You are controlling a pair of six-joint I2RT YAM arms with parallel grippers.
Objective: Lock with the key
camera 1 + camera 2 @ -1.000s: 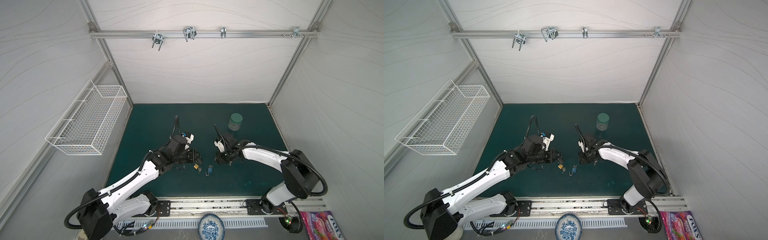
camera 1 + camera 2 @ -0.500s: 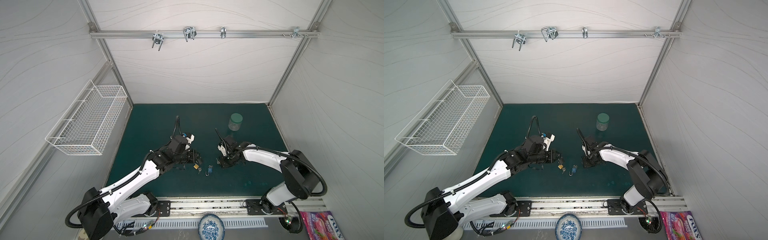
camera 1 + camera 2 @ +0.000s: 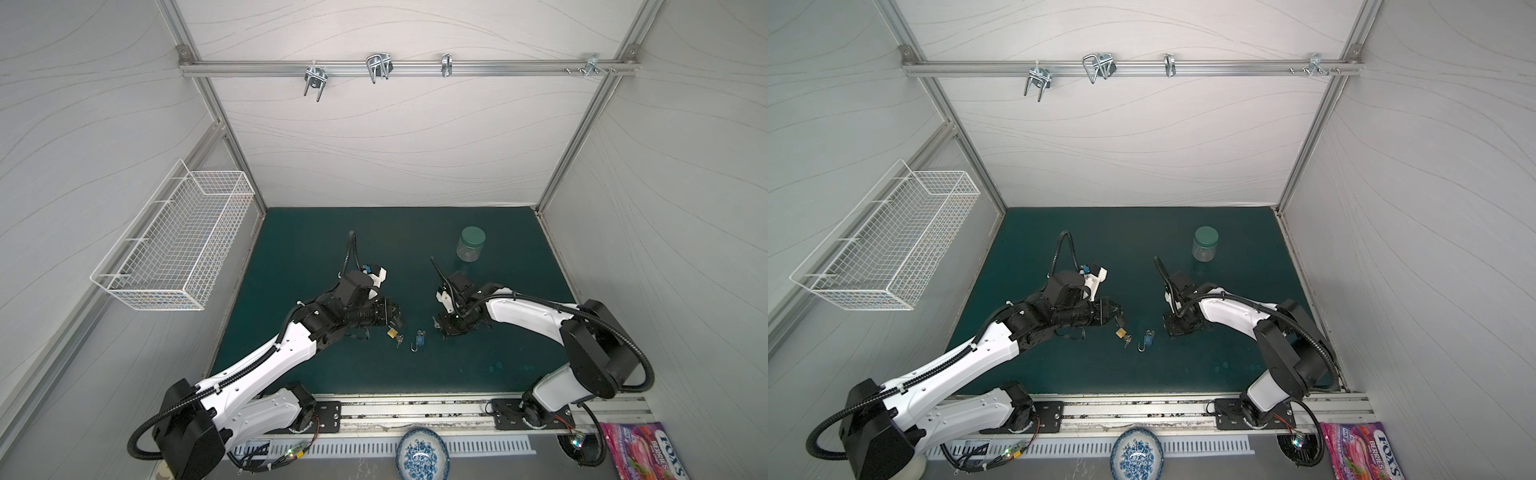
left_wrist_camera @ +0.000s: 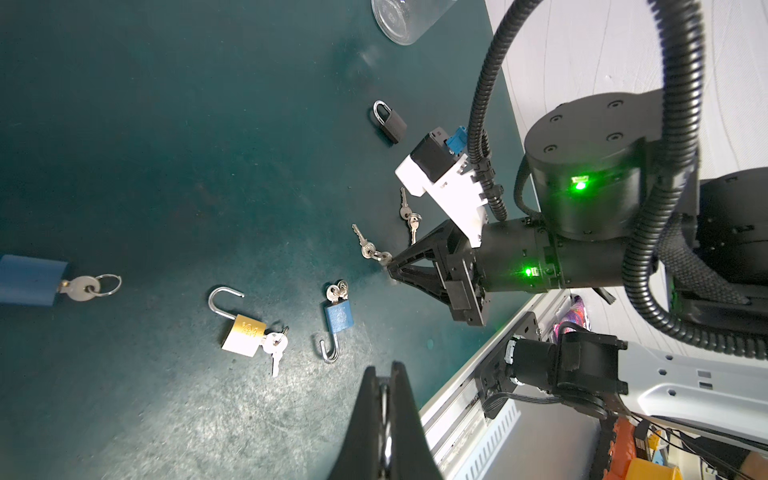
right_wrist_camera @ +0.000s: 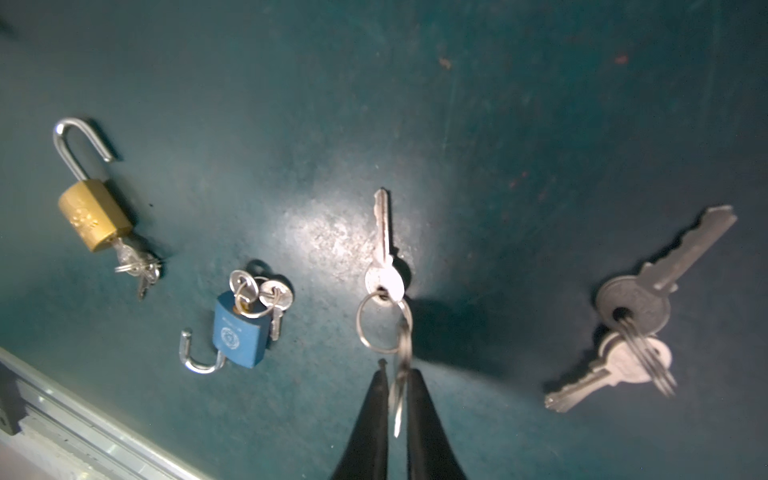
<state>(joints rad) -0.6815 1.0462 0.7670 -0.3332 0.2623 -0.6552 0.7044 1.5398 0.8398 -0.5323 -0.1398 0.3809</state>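
My dark green mat point(image 3: 316, 257) carries a green-lidded jar point(image 3: 471, 249), far and right of centre. Near the middle lie a brass padlock point(image 3: 391, 332) and, just to its right, a blue padlock point(image 3: 420, 340). Both have open shackles and keys in them. Further right lie a ringed key point(image 5: 384, 249) and a key pair point(image 5: 636, 316). A black padlock point(image 4: 389, 121) lies between these and the jar.

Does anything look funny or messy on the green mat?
Yes: the gold padlock and the blue padlock lie on the mat with shackles swung open and keys stuck in them. A loose key bunch lies nearby.
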